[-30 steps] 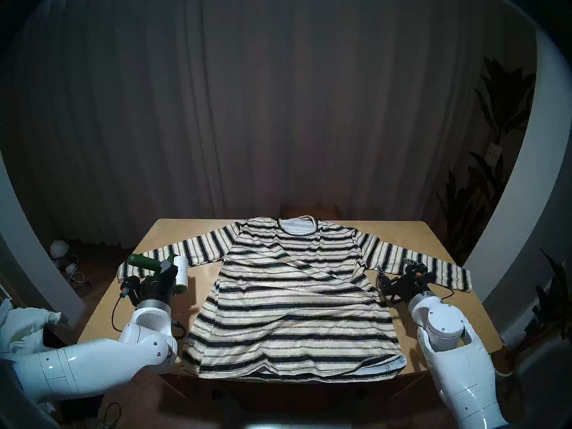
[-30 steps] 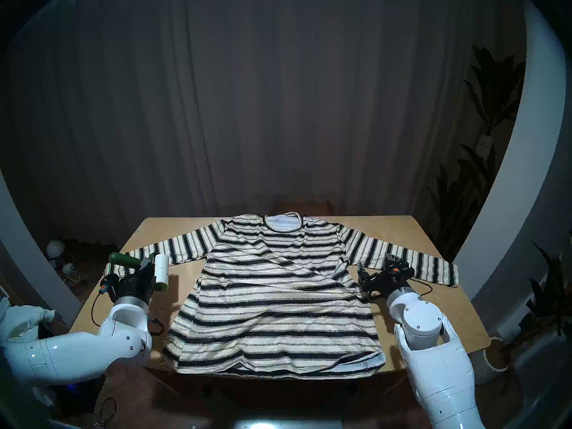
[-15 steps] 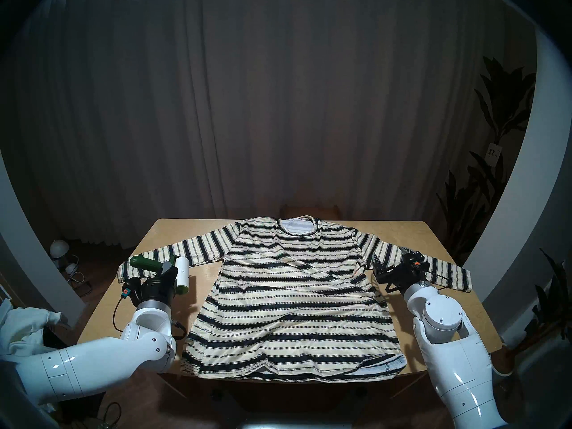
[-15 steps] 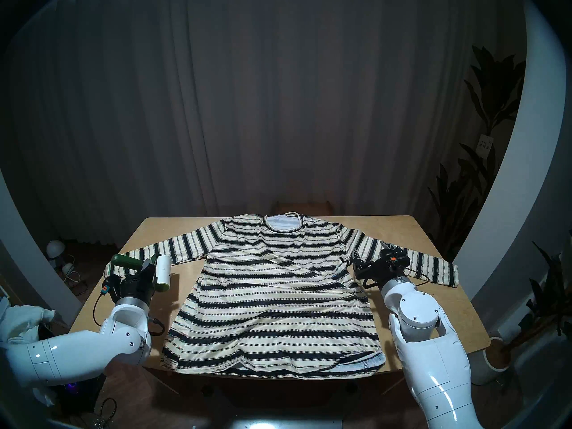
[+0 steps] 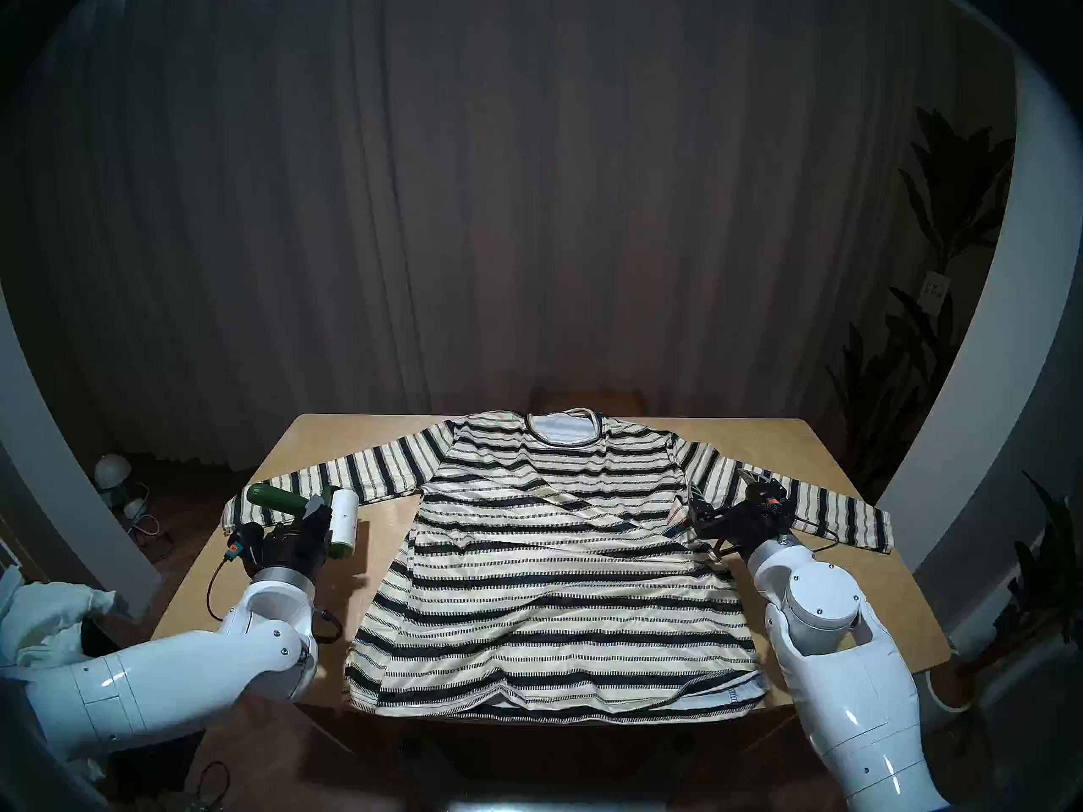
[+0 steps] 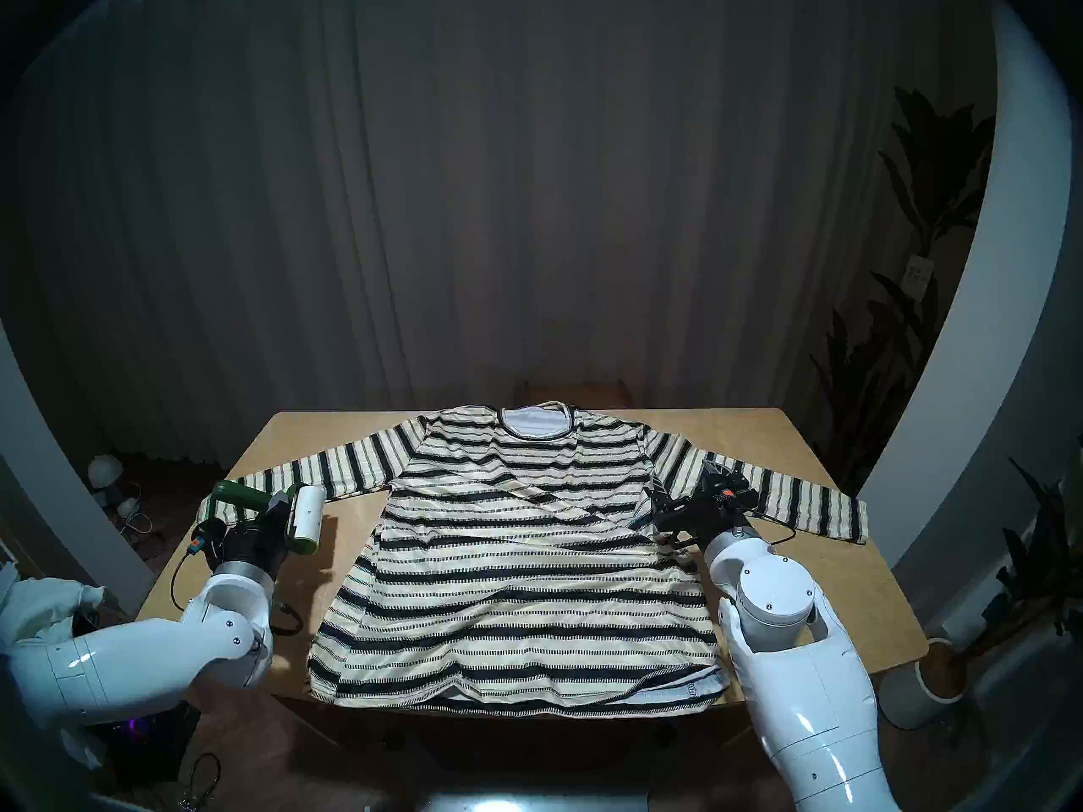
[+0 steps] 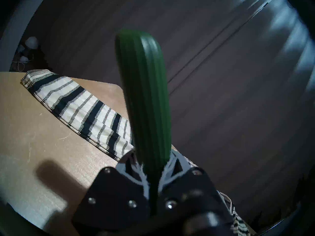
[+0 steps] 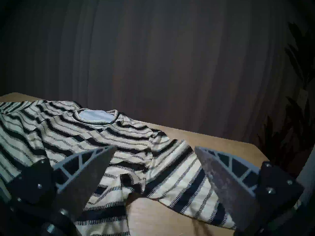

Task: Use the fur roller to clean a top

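1. Far on the left, off the table, a white cloth [image 5: 50, 614] lies in a heap. It is not part of this job.
2. The left gripper [image 5: 313, 515] is squeezed tight on the fur roller [image 5: 343, 524]. It grips near where the dark green handle meets the frame, so the handle sticks out to the left and the white roll hangs on the right, toward the shirt.
3. In the left wrist view the green handle stands up between the clenched jaws, so the hold looks firm. A firm hold likely keeps the roll from wobbling when it gets pushed.
4. The roller is up in the air over bare wooden table [image 5: 375, 565], just beside the shirt's left sleeve. It is not on the cloth yet.
5. The striped top [image 5: 557, 559] lies flat in the middle of the table, neck at the far edge, both sleeves spread out. Flat cloth is easy to roll over. There are some wrinkles across the front.
6. The right gripper [image 5: 724, 497] is over the spot where the right sleeve meets the body. Its jaws are wide apart and hold nothing; the right wrist view shows striped cloth between them.
7. I think this hand is there to press the shirt down, so it will not slide or bunch up under the roller.
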Available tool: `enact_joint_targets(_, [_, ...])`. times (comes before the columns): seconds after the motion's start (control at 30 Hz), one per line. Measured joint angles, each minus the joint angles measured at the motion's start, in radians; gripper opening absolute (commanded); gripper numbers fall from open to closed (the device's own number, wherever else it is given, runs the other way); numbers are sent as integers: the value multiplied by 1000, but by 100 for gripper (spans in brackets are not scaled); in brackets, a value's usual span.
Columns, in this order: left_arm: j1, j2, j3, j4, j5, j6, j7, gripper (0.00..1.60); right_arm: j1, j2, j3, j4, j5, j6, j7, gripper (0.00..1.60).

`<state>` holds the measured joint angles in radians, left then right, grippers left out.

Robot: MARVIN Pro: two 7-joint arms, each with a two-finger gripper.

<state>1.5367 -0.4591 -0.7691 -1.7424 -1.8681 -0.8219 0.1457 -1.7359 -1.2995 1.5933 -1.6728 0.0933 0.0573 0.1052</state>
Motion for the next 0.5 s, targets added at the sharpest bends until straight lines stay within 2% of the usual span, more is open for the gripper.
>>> enact_joint_targets(0.4, [10, 16, -7, 27, -81, 81, -124, 0, 0, -7, -17, 0, 2, 0, -20, 160])
enact_joint_targets(0.5, [17, 17, -9, 38, -119, 112, -177, 0, -1, -8, -27, -1, 1, 0, -26, 160])
